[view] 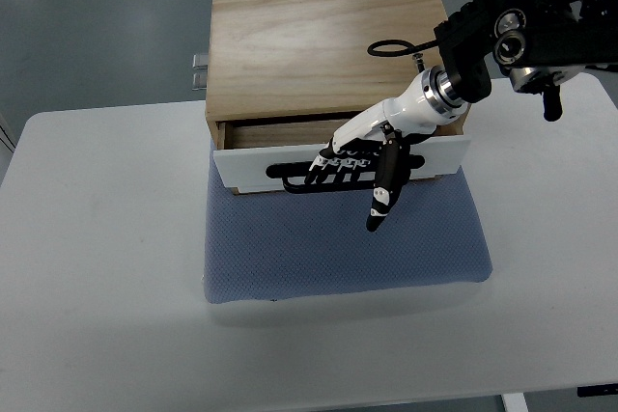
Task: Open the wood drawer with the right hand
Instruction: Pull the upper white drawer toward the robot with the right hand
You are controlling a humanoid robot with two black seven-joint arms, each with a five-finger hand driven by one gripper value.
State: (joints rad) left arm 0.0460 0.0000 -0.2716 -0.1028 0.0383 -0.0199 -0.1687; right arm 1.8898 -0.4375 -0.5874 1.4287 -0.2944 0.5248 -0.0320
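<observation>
Drawer (253,163) already slightly out of the wooden box (323,41), white front facing the robot, long axis running left to right, box resting on a blue mat (338,248) on the table (97,238). Right hand (359,163) with fingers hooked through the black handle (290,180), thumb hanging loose. Pulling step under way, probably; next, a straight draw toward the robot, keeping the box from sliding.

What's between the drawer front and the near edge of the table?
In the top view, only the blue mat under the wooden box, then bare white table.
</observation>
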